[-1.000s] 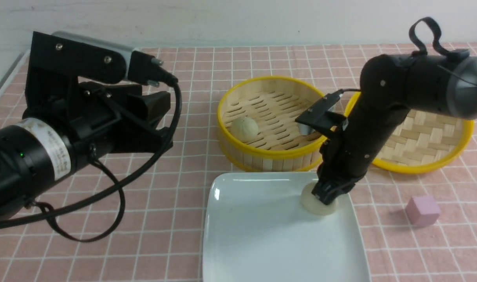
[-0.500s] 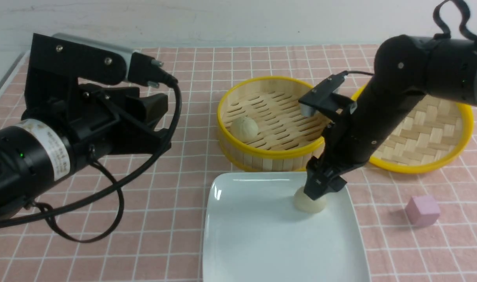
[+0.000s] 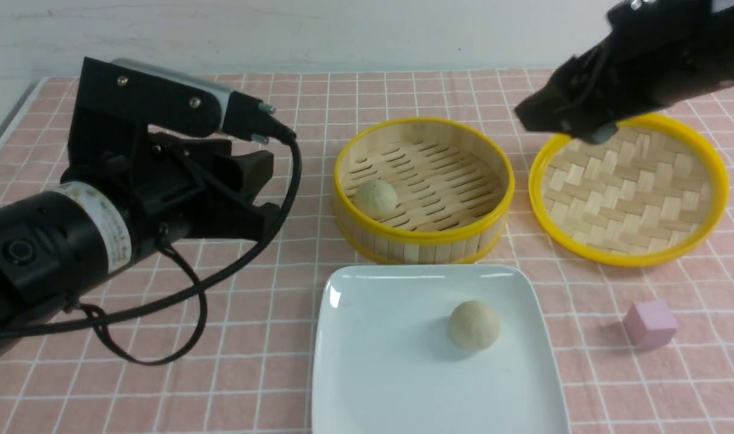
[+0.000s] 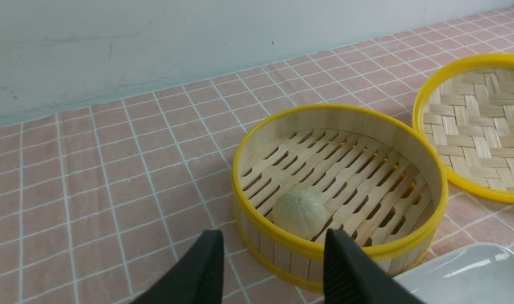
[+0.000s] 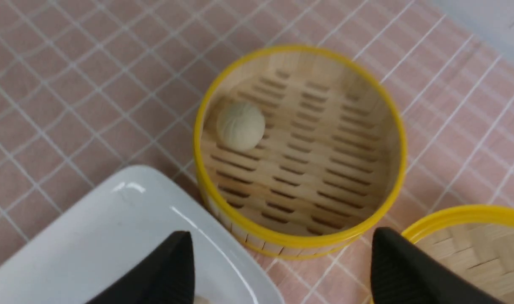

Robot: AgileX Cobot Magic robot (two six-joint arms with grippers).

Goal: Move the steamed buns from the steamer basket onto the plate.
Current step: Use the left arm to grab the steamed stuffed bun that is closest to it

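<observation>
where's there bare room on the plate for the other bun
The plate is bare over its left half, from left rim to the bun on it, and in the near strip in front of that bun. Tighter: between the bun and the right rim, and the far rim by the steamer basket.

Bright, even light: glare on the plate (image 3: 379,374) at its far corner, a soft shadow beside the bun (image 3: 474,325), right wrist view blurred.
</observation>
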